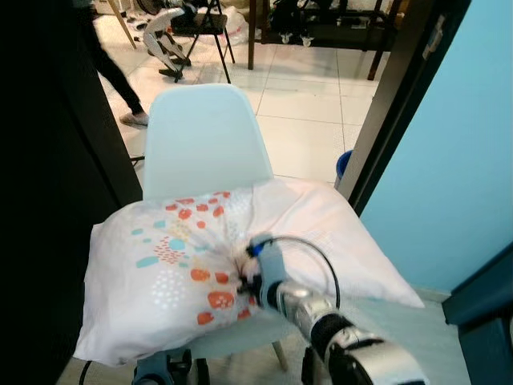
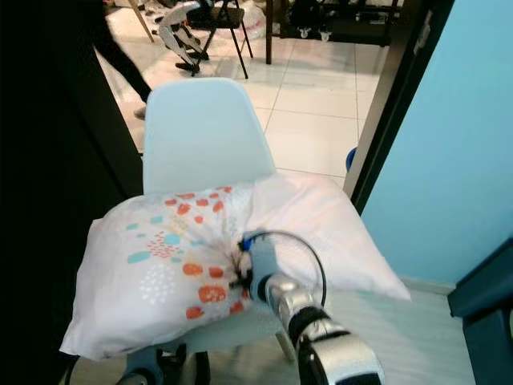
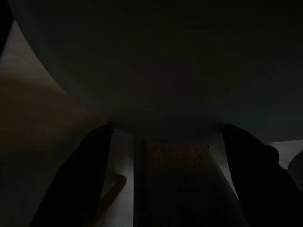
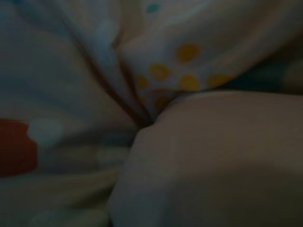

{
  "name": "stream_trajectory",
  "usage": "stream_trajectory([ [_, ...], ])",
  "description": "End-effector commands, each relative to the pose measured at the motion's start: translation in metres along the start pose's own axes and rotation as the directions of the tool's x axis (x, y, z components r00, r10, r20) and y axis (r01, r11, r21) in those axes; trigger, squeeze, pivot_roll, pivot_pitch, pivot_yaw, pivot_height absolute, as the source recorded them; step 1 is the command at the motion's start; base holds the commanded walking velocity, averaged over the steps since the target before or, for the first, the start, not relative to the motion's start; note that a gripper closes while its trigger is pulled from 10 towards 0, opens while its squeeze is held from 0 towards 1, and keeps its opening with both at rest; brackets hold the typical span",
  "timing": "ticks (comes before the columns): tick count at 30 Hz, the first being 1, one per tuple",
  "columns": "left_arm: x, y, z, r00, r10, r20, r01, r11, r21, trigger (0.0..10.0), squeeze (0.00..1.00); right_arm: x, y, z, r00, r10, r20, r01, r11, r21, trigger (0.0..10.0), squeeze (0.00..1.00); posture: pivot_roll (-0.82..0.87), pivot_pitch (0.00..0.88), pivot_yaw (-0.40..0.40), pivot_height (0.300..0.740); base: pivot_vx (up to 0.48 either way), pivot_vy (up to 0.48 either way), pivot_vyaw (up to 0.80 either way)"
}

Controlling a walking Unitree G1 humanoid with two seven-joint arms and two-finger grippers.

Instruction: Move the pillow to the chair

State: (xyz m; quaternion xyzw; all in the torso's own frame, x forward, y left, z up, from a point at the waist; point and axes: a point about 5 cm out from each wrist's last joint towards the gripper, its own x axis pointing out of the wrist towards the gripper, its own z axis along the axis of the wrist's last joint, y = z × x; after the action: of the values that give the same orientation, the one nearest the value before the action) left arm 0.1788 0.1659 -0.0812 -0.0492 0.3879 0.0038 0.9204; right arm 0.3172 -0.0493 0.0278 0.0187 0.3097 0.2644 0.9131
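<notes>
Pillow (image 1: 192,265) lies across the chair (image 1: 204,144) seat, its cover bunched and pinched in the right claw (image 1: 244,281) at mid-pillow.

White pillow (image 1: 184,273) with red, orange and blue spots (some white dots too); pale blue chair (image 1: 202,136); bright blue wall (image 1: 449,144).

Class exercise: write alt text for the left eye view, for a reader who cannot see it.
A white pillow with red, orange and teal spots lies across the seat of a pale blue moulded plastic chair, with the robot's right pincer pressed into its bunched middle. Behind the chair is a white tiled floor, and a turquoise wall stands to the right.
</notes>
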Motion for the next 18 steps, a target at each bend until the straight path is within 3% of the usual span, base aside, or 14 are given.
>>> stream_trajectory([
  [1, -0.03, 0.002, -0.078, 0.951, 0.022, -0.309, -0.022, 1.0, 0.004, 10.0, 0.0, 0.012, 0.051, 0.002, 0.993, 0.117, 0.003, -0.116, 0.991, -0.064, 10.0, 0.0, 0.05, 0.174, -0.091, 0.595, 0.0, 0.0, 0.0],
  [5, -0.032, 0.002, -0.08, 0.951, 0.027, -0.309, -0.03, 1.0, -0.005, 10.0, 0.0, 0.011, 0.063, -0.028, 0.985, 0.128, -0.112, -0.147, 0.974, -0.173, 10.0, 0.0, 0.07, 0.178, -0.098, 0.595, 0.0, 0.0, 0.0],
  [13, -0.032, 0.0, -0.082, 0.951, 0.024, -0.307, -0.029, 0.999, -0.013, 10.0, 0.0, 0.007, 0.088, -0.071, 0.951, 0.193, -0.24, -0.246, 0.946, -0.211, 10.0, 0.0, 0.07, 0.186, -0.099, 0.595, 0.0, 0.0, 0.0],
  [14, -0.032, -0.001, -0.082, 0.951, 0.022, -0.307, -0.027, 1.0, -0.014, 10.0, 0.0, 0.006, 0.089, -0.075, 0.952, 0.179, -0.249, -0.23, 0.954, -0.193, 10.0, 0.63, 0.07, 0.189, -0.098, 0.595, 0.0, 0.0, 0.0],
  [15, -0.032, -0.001, -0.082, 0.951, 0.022, -0.307, -0.027, 1.0, -0.014, 10.0, 0.0, 0.006, 0.089, -0.075, 0.952, 0.179, -0.249, -0.23, 0.954, -0.193, 10.0, 0.63, 0.07, 0.189, -0.098, 0.595, 0.0, 0.0, 0.0],
  [16, -0.032, -0.002, -0.081, 0.952, 0.02, -0.306, -0.026, 1.0, -0.014, 10.0, 0.0, 0.006, 0.09, -0.075, 0.954, 0.176, -0.241, -0.216, 0.964, -0.153, 10.0, 1.0, 0.07, 0.191, -0.099, 0.595, 0.0, 0.0, 0.0],
  [17, -0.032, -0.002, -0.081, 0.952, 0.02, -0.306, -0.026, 1.0, -0.014, 10.0, 0.0, 0.006, 0.09, -0.075, 0.954, 0.176, -0.241, -0.216, 0.964, -0.153, 10.0, 1.0, 0.07, 0.191, -0.099, 0.595, 0.0, 0.0, 0.0],
  [18, -0.031, -0.004, -0.08, 0.953, 0.017, -0.303, -0.023, 1.0, -0.017, 10.0, 0.0, 0.007, 0.092, -0.069, 0.957, 0.207, -0.205, -0.229, 0.969, -0.089, 10.0, 1.0, 0.07, 0.19, -0.098, 0.595, 0.0, 0.0, 0.0],
])
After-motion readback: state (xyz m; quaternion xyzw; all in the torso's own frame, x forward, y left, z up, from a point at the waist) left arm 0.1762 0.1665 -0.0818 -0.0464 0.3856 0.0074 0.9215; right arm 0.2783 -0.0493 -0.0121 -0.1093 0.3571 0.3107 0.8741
